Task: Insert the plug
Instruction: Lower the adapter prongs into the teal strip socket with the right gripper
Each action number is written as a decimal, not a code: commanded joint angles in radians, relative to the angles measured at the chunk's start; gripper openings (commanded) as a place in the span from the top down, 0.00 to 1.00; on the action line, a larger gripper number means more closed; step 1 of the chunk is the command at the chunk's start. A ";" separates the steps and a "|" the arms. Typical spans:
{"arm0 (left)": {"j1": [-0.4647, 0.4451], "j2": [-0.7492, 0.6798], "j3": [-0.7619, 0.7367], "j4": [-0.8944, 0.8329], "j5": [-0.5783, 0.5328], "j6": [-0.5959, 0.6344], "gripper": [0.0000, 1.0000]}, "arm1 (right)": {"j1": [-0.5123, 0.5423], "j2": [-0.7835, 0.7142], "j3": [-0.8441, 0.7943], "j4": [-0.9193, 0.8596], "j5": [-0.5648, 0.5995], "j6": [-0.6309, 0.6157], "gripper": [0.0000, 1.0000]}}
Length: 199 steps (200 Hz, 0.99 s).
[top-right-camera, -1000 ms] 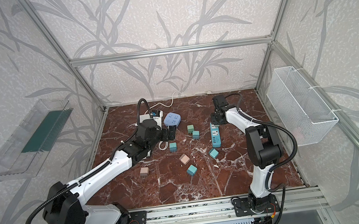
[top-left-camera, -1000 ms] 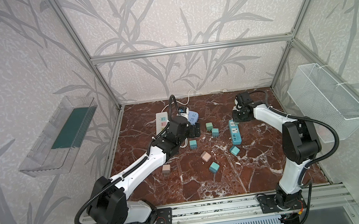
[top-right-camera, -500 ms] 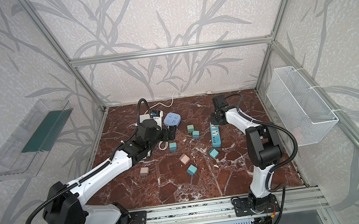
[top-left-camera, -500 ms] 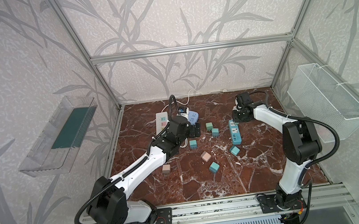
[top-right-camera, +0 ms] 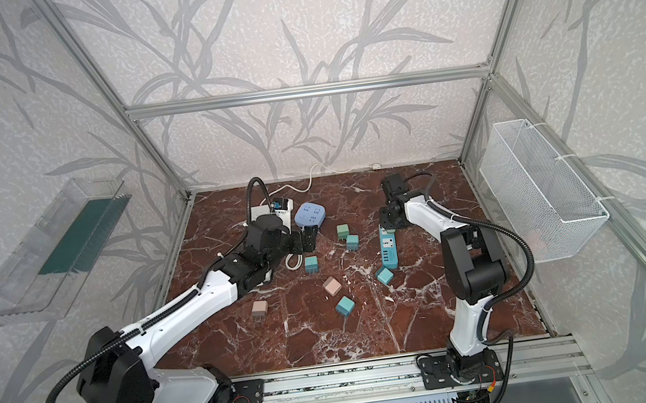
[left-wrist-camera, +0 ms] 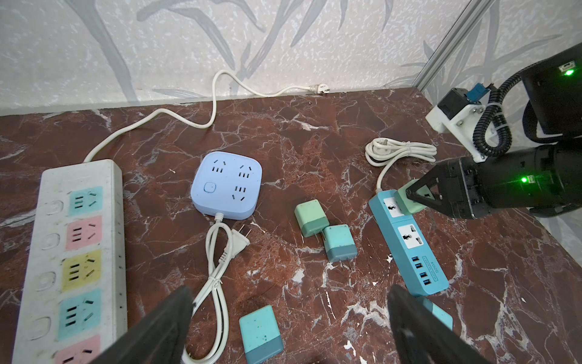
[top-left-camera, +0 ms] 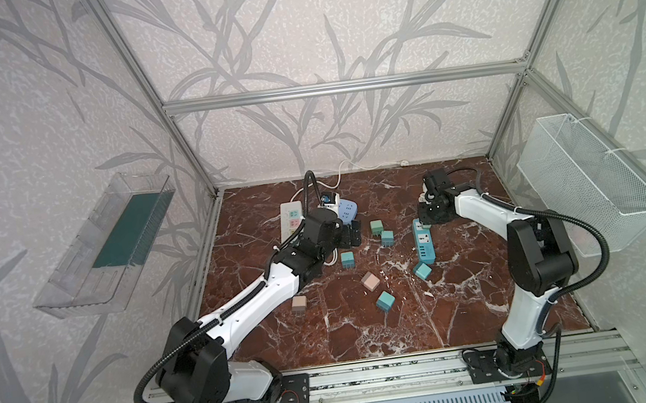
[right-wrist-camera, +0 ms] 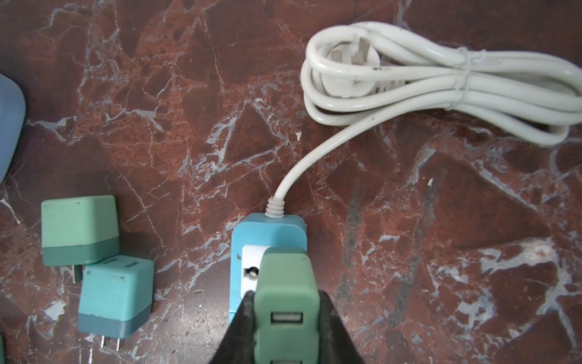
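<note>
The red marble table (top-left-camera: 370,330) carries three socket blocks. The long white power strip (left-wrist-camera: 75,252) lies beside the left arm. The teal power strip (left-wrist-camera: 409,242) lies in front of the right arm, its white cord (right-wrist-camera: 441,85) bundled just past its end.

The left pincer (left-wrist-camera: 289,293) hangs spread wide over the table between the two strips, holding nothing. The right pincer (right-wrist-camera: 286,299) is pressed together on the green plug (right-wrist-camera: 285,271), one finger on each flat side. It holds the plug over the teal strip's end socket (right-wrist-camera: 250,271), the one nearest the cord. The plug body hides its prongs, so the pictures do not show whether they have entered the slots.

The plug looks like a small hard plastic charger cube, so it is probably light and stiff. Its smooth faces could slide under a push. The side-on pinch low on the body seems the right hold, since it leaves the prong face free. The teal strip is probably light too and lies loose, so a slanted push may skid or tip it rather than seat the plug. The thin prongs, as seen on a loose cube (right-wrist-camera: 116,302) nearby, would bend if they met the socket face off-line.
</note>
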State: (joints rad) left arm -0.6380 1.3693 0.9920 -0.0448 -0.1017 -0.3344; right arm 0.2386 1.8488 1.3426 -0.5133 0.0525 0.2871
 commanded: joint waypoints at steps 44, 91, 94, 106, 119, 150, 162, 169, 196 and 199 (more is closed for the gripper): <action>0.008 -0.033 0.007 0.002 -0.009 -0.008 0.04 | 0.059 0.049 -0.088 -0.002 0.113 0.006 1.00; 0.009 -0.038 0.007 0.003 -0.007 -0.009 0.04 | 0.050 0.081 -0.180 0.028 0.044 0.071 1.00; 0.008 -0.038 0.008 0.003 -0.008 -0.009 0.04 | 0.048 0.084 -0.177 0.024 0.037 0.073 1.00; 0.009 -0.038 0.007 0.005 -0.006 -0.009 0.04 | 0.039 0.083 -0.168 0.007 0.000 0.077 1.00; 0.009 -0.040 0.007 0.003 -0.004 -0.008 0.04 | 0.039 0.086 -0.143 -0.027 -0.012 0.062 1.00; 0.009 -0.054 0.006 0.006 0.005 -0.012 0.04 | 0.043 0.136 -0.100 -0.072 -0.022 0.053 1.00; 0.008 -0.061 0.004 0.008 0.003 -0.010 0.04 | 0.055 0.133 -0.109 -0.063 -0.005 0.060 1.00; 0.009 -0.063 0.002 0.009 0.002 -0.008 0.04 | 0.060 0.130 -0.115 -0.059 -0.005 0.068 1.00; 0.008 -0.070 -0.002 0.013 0.000 -0.008 0.05 | 0.065 0.128 -0.119 -0.062 -0.013 0.075 1.00; 0.008 -0.070 -0.001 0.013 0.000 -0.009 0.05 | 0.065 0.129 -0.117 -0.067 -0.013 0.073 1.00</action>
State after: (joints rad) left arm -0.6334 1.3277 0.9920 -0.0429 -0.1020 -0.3336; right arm 0.2836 1.8751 1.3014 -0.4072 0.1268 0.3321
